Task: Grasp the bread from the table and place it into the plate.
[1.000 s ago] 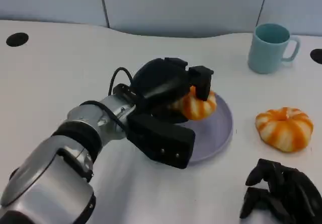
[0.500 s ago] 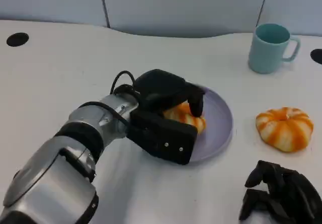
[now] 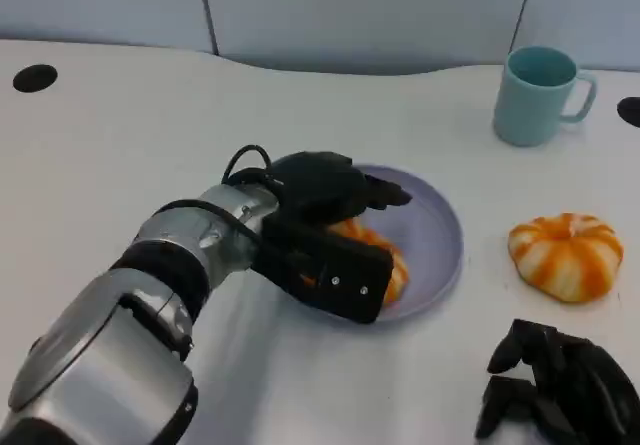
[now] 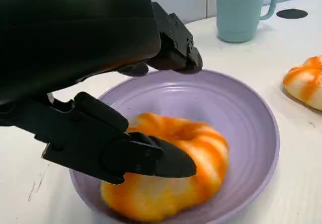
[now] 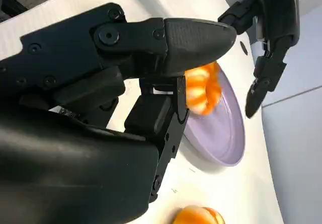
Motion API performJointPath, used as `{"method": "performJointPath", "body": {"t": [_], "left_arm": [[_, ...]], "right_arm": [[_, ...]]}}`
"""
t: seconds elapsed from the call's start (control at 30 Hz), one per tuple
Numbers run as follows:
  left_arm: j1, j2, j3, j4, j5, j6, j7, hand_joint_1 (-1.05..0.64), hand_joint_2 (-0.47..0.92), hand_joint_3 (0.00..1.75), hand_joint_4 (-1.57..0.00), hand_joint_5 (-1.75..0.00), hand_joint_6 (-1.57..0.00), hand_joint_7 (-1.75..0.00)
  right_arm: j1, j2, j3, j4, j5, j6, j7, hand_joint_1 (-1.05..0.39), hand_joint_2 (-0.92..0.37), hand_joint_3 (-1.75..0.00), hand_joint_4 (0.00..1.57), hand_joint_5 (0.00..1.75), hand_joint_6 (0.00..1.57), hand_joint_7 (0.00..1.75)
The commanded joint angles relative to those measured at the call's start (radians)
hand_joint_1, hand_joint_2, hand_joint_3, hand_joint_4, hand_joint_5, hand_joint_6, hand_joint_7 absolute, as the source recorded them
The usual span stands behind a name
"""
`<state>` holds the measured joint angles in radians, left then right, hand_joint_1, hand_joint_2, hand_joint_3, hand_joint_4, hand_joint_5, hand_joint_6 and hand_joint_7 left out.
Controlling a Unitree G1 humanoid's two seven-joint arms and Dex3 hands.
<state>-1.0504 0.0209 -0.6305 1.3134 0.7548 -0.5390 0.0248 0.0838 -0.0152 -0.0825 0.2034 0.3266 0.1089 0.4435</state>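
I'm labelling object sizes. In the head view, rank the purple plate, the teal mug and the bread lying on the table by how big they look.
1. purple plate, clearly largest.
2. bread on the table.
3. teal mug, though it stands farther from the camera, so this order is unsure.

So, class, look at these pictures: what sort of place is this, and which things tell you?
Probably a robot test bench, not a kitchen: a bare white table with cable holes, grey panels behind, and staged props, a purple plate and teal mug.
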Motion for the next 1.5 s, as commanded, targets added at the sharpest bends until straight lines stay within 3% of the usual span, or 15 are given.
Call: {"method": "performJointPath", "body": {"t": [0.03,0.5,0.7,0.9,1.17,1.2,1.23,1.3,1.4,1.5], "left_arm": [[-0.019,0.012,0.011,-0.015,-0.011,-0.002,0.025,-0.87,0.92,0.33,0.00,-0.07,-0.08,-0.01],[0.032,0.085,0.147,-0.060,-0.161,-0.131,-0.039,-0.88,0.92,0.30,0.00,0.00,-0.01,0.00],[0.118,0.119,0.275,-0.081,-0.327,-0.193,-0.171,-0.85,0.92,0.28,-0.01,-0.01,-0.02,-0.01],[0.227,0.105,0.407,-0.122,-0.514,-0.255,-0.326,-0.76,0.92,0.24,-0.11,-0.07,-0.04,-0.02],[0.293,0.093,0.470,-0.166,-0.594,-0.274,-0.380,-0.74,0.92,0.23,-0.18,-0.13,-0.13,-0.06],[0.350,0.066,0.526,-0.202,-0.688,-0.272,-0.416,-0.74,0.92,0.23,-0.18,-0.13,-0.13,-0.06],[0.394,0.045,0.570,-0.233,-0.759,-0.268,-0.446,-0.69,0.92,0.23,-0.32,-0.21,-0.24,-0.11],[0.481,0.020,0.636,-0.293,-0.872,-0.261,-0.489,-0.65,0.92,0.23,-0.44,-0.34,-0.35,-0.13],[0.546,0.015,0.663,-0.354,-0.914,-0.249,-0.507,-0.65,0.92,0.26,-0.44,-0.63,-0.49,-0.11],[0.607,-0.010,0.703,-0.436,-1.027,-0.161,-0.588,-0.64,0.92,0.26,-0.49,-0.73,-0.58,-0.13]], "right_arm": [[0.008,-0.018,-0.006,-0.002,-0.001,0.018,-0.010,-0.42,-0.92,-0.45,1.18,1.13,1.11,1.05],[-0.003,-0.022,-0.015,0.008,0.006,0.034,-0.008,-0.41,-0.92,-0.45,1.19,1.13,1.12,1.04],[-0.011,-0.026,-0.017,0.017,0.004,0.034,-0.003,-0.42,-0.92,-0.44,1.19,1.12,1.12,1.04],[-0.016,-0.026,-0.016,0.010,0.000,0.048,-0.013,-0.43,-0.92,-0.43,1.20,1.11,1.12,1.04],[-0.019,-0.027,-0.013,0.011,-0.006,0.045,-0.015,-0.42,-0.92,-0.45,1.21,1.12,1.12,1.05],[-0.023,-0.026,-0.013,0.017,-0.006,0.043,-0.014,-0.42,-0.92,-0.45,1.21,1.12,1.12,1.05],[-0.026,-0.025,-0.013,0.021,-0.006,0.042,-0.014,-0.42,-0.92,-0.45,1.21,1.12,1.12,1.05],[-0.030,-0.026,-0.012,0.030,-0.009,0.030,-0.010,-0.42,-0.92,-0.45,1.21,1.11,1.12,1.04],[-0.033,-0.028,-0.014,0.038,-0.004,0.027,0.001,-0.41,-0.92,-0.45,1.21,1.11,1.12,1.03],[-0.037,-0.031,-0.014,0.047,-0.005,0.022,0.007,-0.42,-0.92,-0.46,1.21,1.11,1.13,1.03]]}}
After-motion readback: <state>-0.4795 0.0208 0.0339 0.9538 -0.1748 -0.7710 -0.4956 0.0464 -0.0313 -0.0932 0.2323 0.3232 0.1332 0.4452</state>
